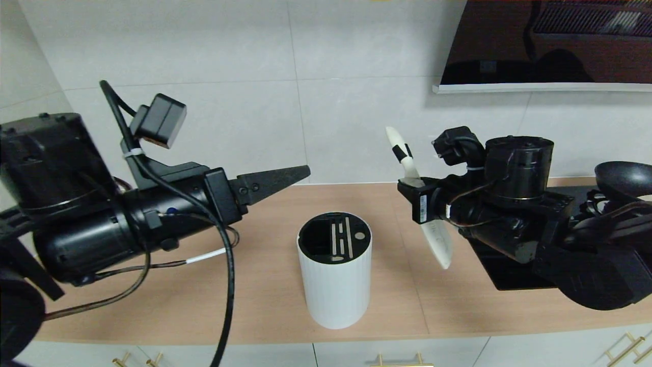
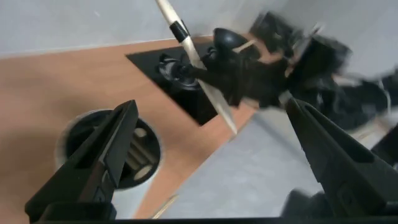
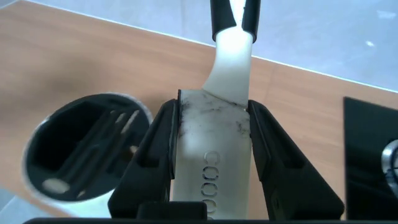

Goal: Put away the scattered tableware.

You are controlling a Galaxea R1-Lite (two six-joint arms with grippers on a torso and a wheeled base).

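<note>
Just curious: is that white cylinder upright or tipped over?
Upright: white ribbed cylindrical holder stands on wooden countertop, slotted top facing up.

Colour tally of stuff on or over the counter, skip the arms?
White: 2, holder and knife
Black: 2, cooktop and pan
Total: 4

Left gripper [image 2: 211,104]: fingers wide apart, over the holder.
Holder [image 2: 144,163]: white rim, dark slotted top, stands on wooden counter [image 2: 56,81].
Right gripper [image 2: 208,74]: blurred, clamps a tilted white utensil [image 2: 169,17] near the black hob [image 2: 149,59].
</note>
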